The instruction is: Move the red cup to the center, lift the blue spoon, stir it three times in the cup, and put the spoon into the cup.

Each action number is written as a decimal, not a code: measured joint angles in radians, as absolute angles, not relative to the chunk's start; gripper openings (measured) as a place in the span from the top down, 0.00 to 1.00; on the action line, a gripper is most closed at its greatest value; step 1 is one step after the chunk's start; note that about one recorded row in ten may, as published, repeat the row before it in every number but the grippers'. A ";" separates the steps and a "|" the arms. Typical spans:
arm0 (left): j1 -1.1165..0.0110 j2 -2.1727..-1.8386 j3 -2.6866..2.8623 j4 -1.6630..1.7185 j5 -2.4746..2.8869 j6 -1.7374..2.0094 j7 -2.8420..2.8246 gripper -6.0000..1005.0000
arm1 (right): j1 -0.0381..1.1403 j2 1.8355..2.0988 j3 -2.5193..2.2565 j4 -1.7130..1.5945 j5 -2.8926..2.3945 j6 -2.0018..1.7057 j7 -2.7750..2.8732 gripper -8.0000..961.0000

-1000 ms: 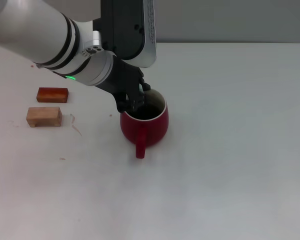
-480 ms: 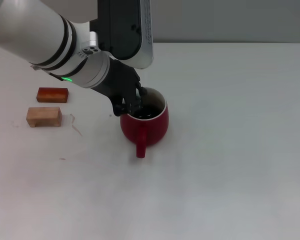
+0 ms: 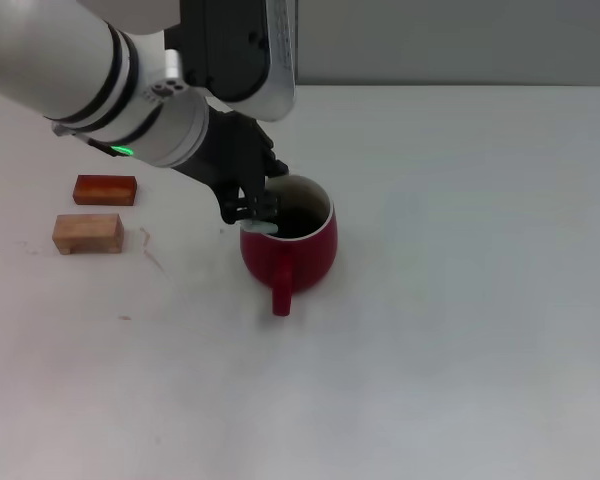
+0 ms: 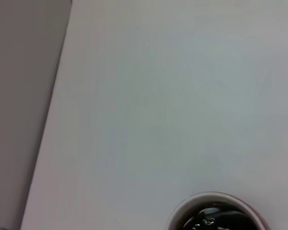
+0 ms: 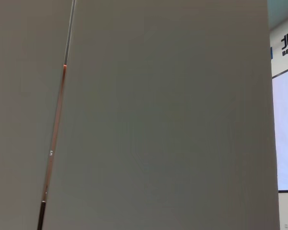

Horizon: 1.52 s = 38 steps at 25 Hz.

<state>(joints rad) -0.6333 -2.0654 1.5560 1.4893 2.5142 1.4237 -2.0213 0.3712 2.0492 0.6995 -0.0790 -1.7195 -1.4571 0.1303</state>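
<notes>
The red cup (image 3: 302, 256) stands upright on the white tabletop near the center, its handle pointing toward the front edge. The blue spoon (image 3: 263, 228) is in the cup, its pale handle lying over the left side of the rim. My left gripper (image 3: 252, 208) holds that handle at the cup's left edge, fingers closed on it. The left wrist view catches the cup's whitish rim (image 4: 201, 198) and its dark inside with metallic glints. The right gripper is out of view.
Two wooden blocks lie at the left: a reddish-brown block (image 3: 105, 189) and a pale block (image 3: 88, 232) in front of it. White tabletop (image 3: 460, 300) stretches to the right and front of the cup.
My left gripper has moved slightly to the left from the cup's mouth. The spoon's pale handle now shows on the rim. The cup has stayed put.
</notes>
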 joint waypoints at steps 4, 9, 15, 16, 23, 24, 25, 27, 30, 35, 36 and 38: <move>-0.617 -2.065 1.445 1.506 2.427 1.404 -2.003 0.70 | 0.371 2.049 0.700 -0.081 -1.719 -1.457 0.130 0.40; -0.593 -2.064 1.178 1.407 2.138 1.360 -1.888 0.70 | 0.371 2.049 0.700 -0.085 -1.718 -1.456 0.130 0.40; -0.616 -2.042 0.696 0.989 1.712 1.352 -1.760 0.70 | 0.370 2.049 0.706 -0.089 -1.714 -1.456 0.130 0.40; -0.616 -2.042 0.696 0.989 1.712 1.352 -1.760 0.70 | 0.370 2.049 0.706 -0.089 -1.714 -1.456 0.130 0.40; -0.584 -2.046 0.377 0.652 1.415 1.265 -1.510 0.70 | 0.368 2.049 0.713 -0.096 -1.712 -1.456 0.130 0.40; -0.572 -2.054 0.354 0.630 1.374 1.251 -1.450 0.70 | 0.368 2.049 0.715 -0.098 -1.712 -1.456 0.130 0.40; -0.560 -2.060 0.340 0.609 1.335 1.244 -1.386 0.71 | 0.369 2.049 0.719 -0.098 -1.712 -1.456 0.130 0.40; -0.536 -2.063 0.325 0.549 1.249 1.239 -1.229 0.71 | 0.369 2.049 0.721 -0.099 -1.712 -1.456 0.130 0.40; -0.495 -2.063 0.322 0.440 1.122 1.246 -0.913 0.71 | 0.367 2.048 0.729 -0.108 -1.712 -1.456 0.130 0.40; -0.480 -2.066 0.321 0.270 1.013 1.278 -0.460 0.71 | 0.366 2.049 0.741 -0.112 -1.712 -1.454 0.130 0.40; -0.480 -2.066 0.321 0.270 1.013 1.278 -0.460 0.71 | 0.366 2.049 0.741 -0.112 -1.712 -1.454 0.130 0.40; -0.480 -2.067 0.320 0.197 1.008 1.277 -0.298 0.71 | 0.366 2.049 0.752 -0.112 -1.712 -1.453 0.130 0.40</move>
